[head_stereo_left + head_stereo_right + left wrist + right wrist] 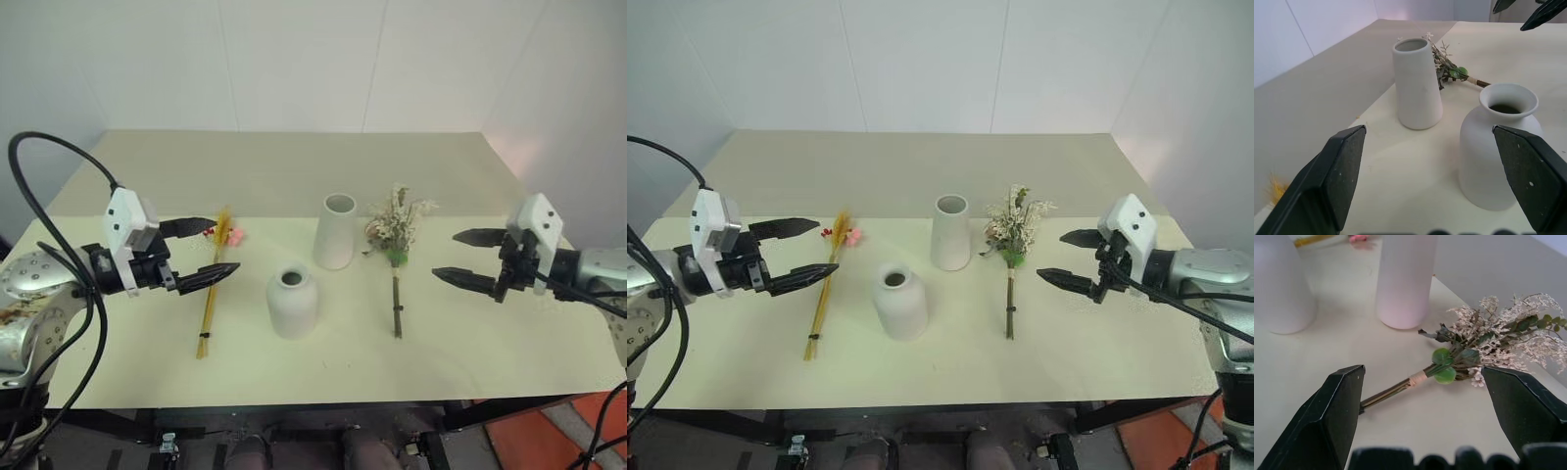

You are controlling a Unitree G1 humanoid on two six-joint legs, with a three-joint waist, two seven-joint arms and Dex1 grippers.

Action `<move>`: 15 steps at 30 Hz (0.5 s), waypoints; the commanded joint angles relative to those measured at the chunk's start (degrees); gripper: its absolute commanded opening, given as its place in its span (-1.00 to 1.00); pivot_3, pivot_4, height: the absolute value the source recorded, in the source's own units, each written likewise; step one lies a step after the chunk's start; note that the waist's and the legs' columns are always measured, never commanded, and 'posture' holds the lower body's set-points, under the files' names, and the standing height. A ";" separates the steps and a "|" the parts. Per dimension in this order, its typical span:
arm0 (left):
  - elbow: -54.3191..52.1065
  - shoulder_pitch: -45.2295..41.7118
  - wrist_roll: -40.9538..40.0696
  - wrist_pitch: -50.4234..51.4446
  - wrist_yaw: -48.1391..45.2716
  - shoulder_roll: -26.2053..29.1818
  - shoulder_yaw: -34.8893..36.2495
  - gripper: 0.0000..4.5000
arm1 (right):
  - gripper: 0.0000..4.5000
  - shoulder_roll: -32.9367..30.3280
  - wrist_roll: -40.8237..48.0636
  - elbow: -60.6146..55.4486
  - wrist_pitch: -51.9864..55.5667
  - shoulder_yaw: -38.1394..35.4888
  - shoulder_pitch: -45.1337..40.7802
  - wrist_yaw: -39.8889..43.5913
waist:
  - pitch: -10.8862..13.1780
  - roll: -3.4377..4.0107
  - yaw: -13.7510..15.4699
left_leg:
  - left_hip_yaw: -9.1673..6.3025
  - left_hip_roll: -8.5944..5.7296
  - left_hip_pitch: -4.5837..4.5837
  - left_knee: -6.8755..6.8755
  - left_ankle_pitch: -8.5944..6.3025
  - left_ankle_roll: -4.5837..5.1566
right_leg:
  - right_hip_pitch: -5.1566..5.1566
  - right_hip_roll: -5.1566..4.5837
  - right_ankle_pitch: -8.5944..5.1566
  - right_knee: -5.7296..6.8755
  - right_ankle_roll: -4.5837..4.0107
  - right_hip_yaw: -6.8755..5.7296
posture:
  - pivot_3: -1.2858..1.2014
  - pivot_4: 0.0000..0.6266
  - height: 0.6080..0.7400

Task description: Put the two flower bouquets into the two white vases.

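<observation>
Standing mid-table are the tall tapered matte white vase [335, 231] and, nearer and to its left, the squat rounded white vase with a narrow neck [292, 303]. Left of them lies the slim golden-yellow plume on straw stems [213, 284]; right of them lies the bushy cream-and-pink dried bunch [396, 245]. Both the left gripper [211, 250] and right gripper [468, 258] hover wide open, holding nothing.
</observation>
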 commanded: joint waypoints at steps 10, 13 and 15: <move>2.02 -4.47 -0.27 -2.94 -2.04 -1.22 -1.33 1.00 | 0.98 -1.50 1.37 -1.47 6.92 -0.10 -3.96 -0.02 | 0.00 0.00 -0.09 | 0.00 0.00 0.02 0.00 0.00 0.00 | 0.00 0.01 0.00 0.04 0.01 0.01 | 0.03 -0.52 1.00; 4.10 -7.91 -0.24 -3.10 -3.31 -1.72 -2.91 1.00 | 0.98 0.68 0.75 -1.03 24.80 4.59 -11.65 -8.32 | 0.00 0.00 -0.35 | 0.00 0.00 0.04 0.01 0.00 0.00 | 0.00 0.01 0.01 0.08 0.00 0.02 | 0.03 -0.52 1.00; 5.97 -10.51 1.25 -4.01 -3.99 -2.11 -4.83 1.00 | 0.98 2.33 -1.46 2.00 35.75 9.98 -18.28 -12.68 | 0.00 0.00 -0.37 | -0.03 0.01 0.05 0.00 0.00 0.00 | -0.03 0.06 0.05 0.10 -0.06 0.02 | 0.03 -0.52 1.00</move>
